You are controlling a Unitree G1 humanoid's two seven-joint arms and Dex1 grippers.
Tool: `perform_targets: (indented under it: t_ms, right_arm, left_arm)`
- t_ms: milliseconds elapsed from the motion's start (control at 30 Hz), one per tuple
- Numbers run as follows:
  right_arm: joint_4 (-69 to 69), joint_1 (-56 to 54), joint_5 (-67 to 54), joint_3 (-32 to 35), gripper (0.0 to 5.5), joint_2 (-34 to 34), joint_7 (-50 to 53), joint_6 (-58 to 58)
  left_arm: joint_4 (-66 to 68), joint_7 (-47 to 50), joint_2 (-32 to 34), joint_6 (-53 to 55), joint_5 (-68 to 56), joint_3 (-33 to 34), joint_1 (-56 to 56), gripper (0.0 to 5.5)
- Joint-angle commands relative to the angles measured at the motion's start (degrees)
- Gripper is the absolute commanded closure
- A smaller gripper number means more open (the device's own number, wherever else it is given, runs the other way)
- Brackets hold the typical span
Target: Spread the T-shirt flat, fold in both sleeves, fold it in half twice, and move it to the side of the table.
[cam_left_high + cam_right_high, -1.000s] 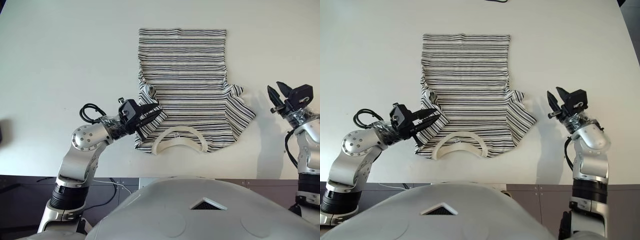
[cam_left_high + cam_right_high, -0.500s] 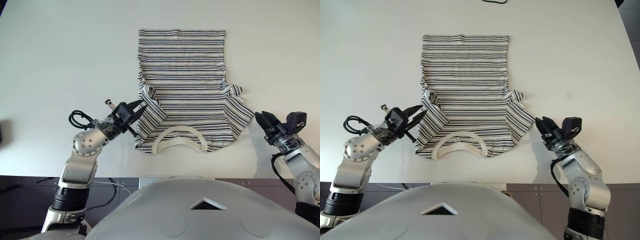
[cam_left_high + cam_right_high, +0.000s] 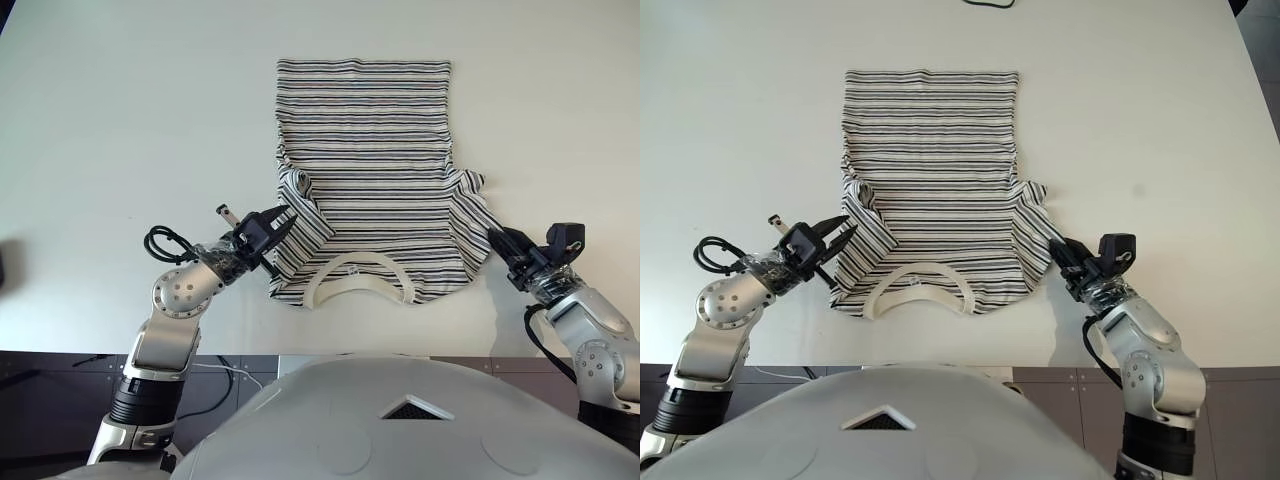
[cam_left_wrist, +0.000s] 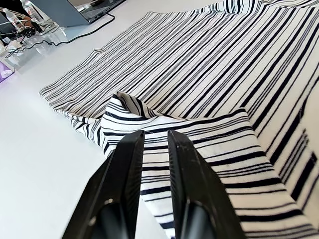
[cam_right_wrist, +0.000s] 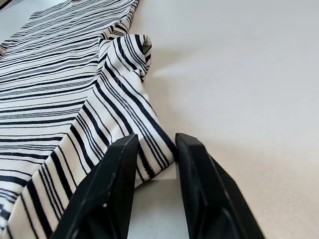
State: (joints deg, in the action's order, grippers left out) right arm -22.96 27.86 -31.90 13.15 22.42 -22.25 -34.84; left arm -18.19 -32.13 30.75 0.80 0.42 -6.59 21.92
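T-shirt (image 3: pixel 365 150) on the table (image 3: pixel 120 120): two sleeves, two grippers

One striped shirt lies at the table's centre, hem (image 3: pixel 363 65) toward 12 o'clock and its one white collar (image 3: pixel 357 259) toward 6. The left sleeve (image 3: pixel 305 215) is folded in over the body; the right sleeve (image 3: pixel 485 225) flares out toward 4 o'clock. The left gripper (image 4: pixel 155 133) sits at the shirt's 8 o'clock, fingers a narrow slit apart, holding nothing, tips just above the folded sleeve. The right gripper (image 5: pixel 157 142), at 4 o'clock, is parted, the sleeve's edge lying unclamped between its fingers.
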Motion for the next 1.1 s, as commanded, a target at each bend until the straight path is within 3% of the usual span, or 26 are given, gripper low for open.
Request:
perform_targets:
  t_ms: [33,133,367,533,767,1100]
  right_arm:
    - [1.03,0.75,-0.79,0.55,4.13,-0.83,0.95,-2.79]
    - [1.81,0.09,-1.23,1.38,4.13,-0.74,1.22,-2.95]
    - [2.2,0.26,1.84,-0.88,5.38,-0.36,0.38,-0.32]
    - [2.57,-0.12,4.86,-1.71,5.38,0.51,-0.18,2.31]
    - [1.54,-4.65,3.65,2.31,5.38,0.52,-0.15,3.96]
    - [-11.29,-2.33,4.33,-5.26,5.38,1.8,-3.74,4.24]
  left_arm:
    - [-0.53,0.92,-0.35,-0.01,1.2,-0.35,0.43,4.66]
    - [-0.44,1.24,-0.6,0.05,1.64,-0.64,0.46,4.66]
    - [0.14,1.5,-0.77,0.11,2.26,-0.94,-0.01,4.62]
    - [0.19,1.66,-1.07,0.01,2.78,-1.15,0.15,4.62]
    - [-0.1,1.92,-1.21,0.19,2.91,-1.17,0.18,4.62]
    - [-0.26,1.9,-1.26,0.23,3.04,-1.46,0.09,4.62]
